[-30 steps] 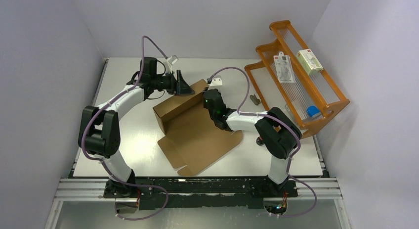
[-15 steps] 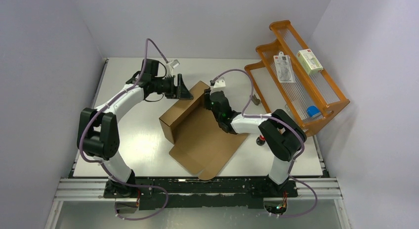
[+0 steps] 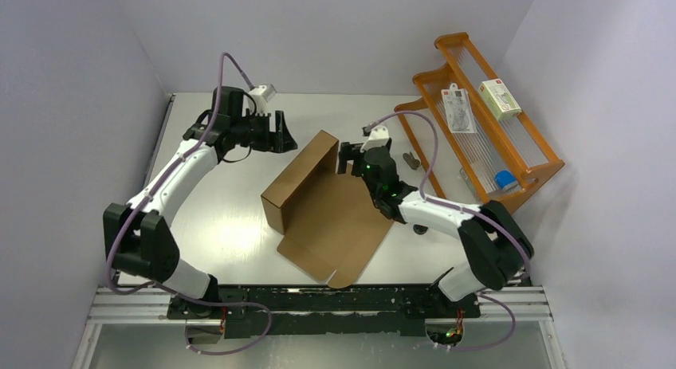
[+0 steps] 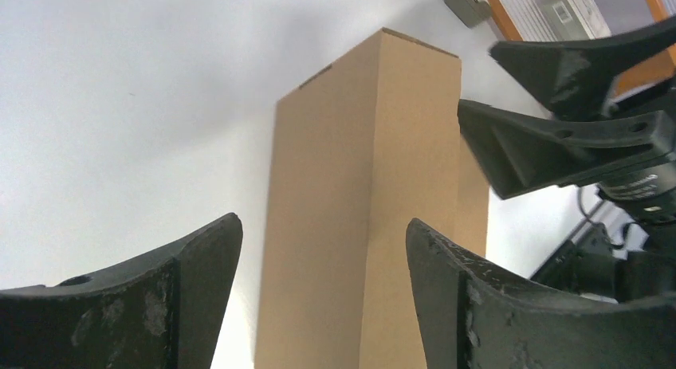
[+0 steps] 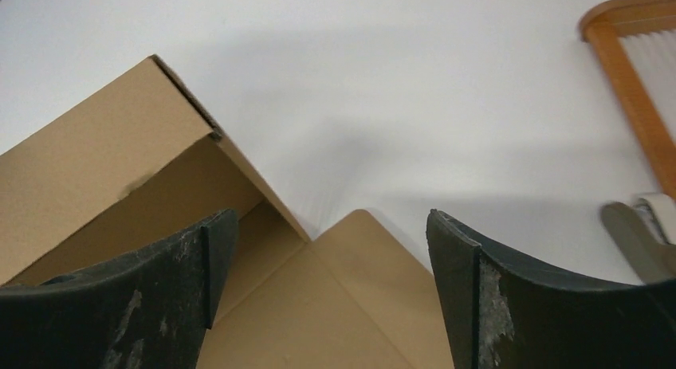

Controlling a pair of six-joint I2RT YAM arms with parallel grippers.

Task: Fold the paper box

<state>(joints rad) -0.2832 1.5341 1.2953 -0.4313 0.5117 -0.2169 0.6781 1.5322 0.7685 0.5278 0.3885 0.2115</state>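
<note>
Over the last second both arms have let go and backed off: the left gripper (image 3: 282, 134), which had been at the far end of the raised wall, has drawn back toward the far-left of the white table (image 3: 215, 225), and the right gripper (image 3: 343, 158) has let go of that same far end to hang just beside it. The plain brown corrugated cardboard paper box (image 3: 335, 225) has slid a little to the right and lies mid-table, half made. One long wall stands folded up along its left side, and the broad base panel with its rounded flaps is still flat toward the near edge. Both pincers are spread wide and pinch nothing; the left wrist view shows the upright wall framed between its fingers but well clear of them, and the right wrist view shows bare table and a flap tip in the gap. The wall seems to stand on its own crease, which is probably why it could be released. The right arm's station at the corner (the orange wooden rack (image 3: 478, 138) sits untouched behind it) suggests the end flap there is next; the fold looks less than half done.
</note>
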